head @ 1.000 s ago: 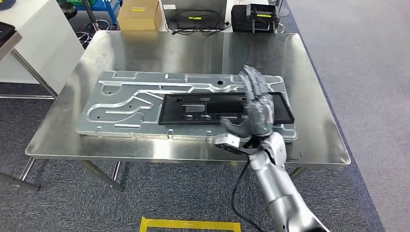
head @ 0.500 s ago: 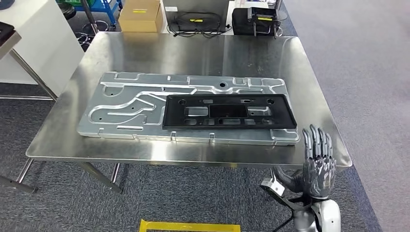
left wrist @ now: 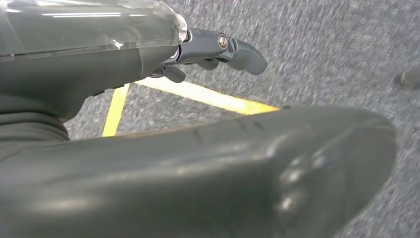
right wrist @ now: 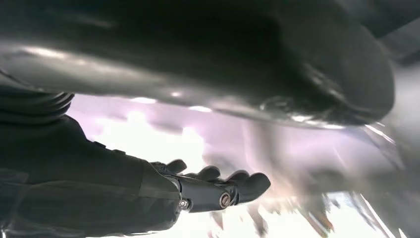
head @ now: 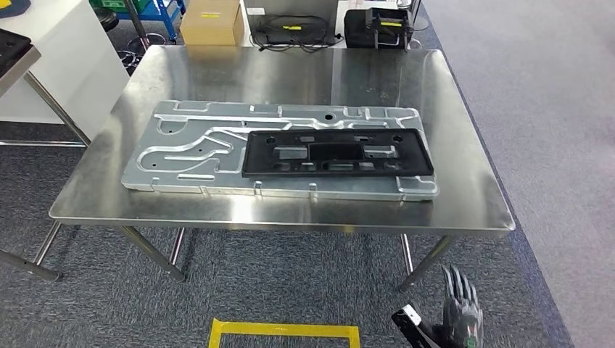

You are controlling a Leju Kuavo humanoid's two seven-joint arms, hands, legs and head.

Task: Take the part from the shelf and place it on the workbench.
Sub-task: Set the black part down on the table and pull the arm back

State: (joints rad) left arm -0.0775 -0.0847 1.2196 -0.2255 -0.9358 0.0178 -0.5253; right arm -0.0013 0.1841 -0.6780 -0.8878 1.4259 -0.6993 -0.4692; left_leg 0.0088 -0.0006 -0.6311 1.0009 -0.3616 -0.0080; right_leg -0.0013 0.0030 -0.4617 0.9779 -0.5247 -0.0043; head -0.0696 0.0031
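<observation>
The black part lay flat on the metal plate; it looked light, stiff, best gripped along an edge. The right hand hung spread, empty.

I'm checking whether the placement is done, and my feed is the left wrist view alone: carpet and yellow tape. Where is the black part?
Observer: The black part lies flat on the silver plate, which rests on the workbench.
Operator: Is a hand on it?
Observer: No. The right hand is low, below the workbench's near edge, with its fingers apart and holding nothing.
Operator: What lies past the bench?
Observer: A cardboard box sits beyond the far edge.
</observation>
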